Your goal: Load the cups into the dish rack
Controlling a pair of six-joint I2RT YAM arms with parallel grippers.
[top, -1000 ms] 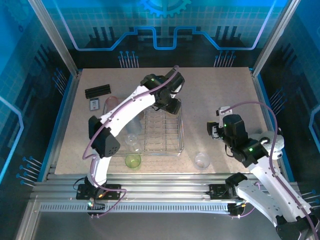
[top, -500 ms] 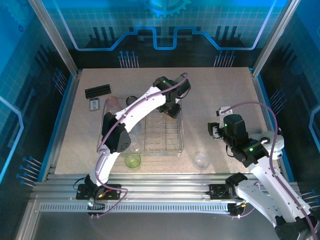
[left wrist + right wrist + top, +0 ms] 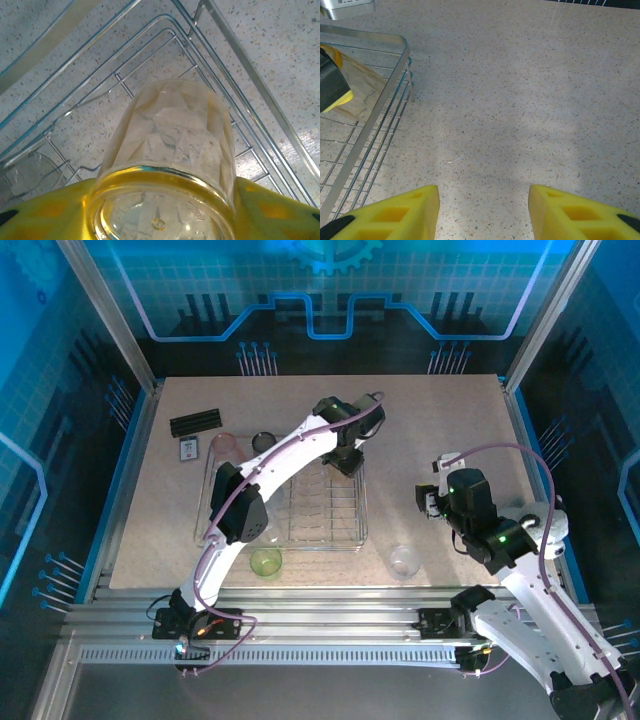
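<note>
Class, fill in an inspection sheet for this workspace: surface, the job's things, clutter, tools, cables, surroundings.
Surface: speckled beige tabletop; no spills seen.
Job's things: wire dish rack mid-table; clear cup held over its far right corner; green cup and second clear cup near the front edge; pink cup and smoky grey cup by the rack's far edge.
Clutter: black ridged bar and small card, far left.
Tools: left tool shut on the clear cup; right tool open above bare tabletop, right of the rack.
Cables: purple cable along each arm; no snag seen.
Surroundings: aluminium frame, blue-lit panels.
</note>
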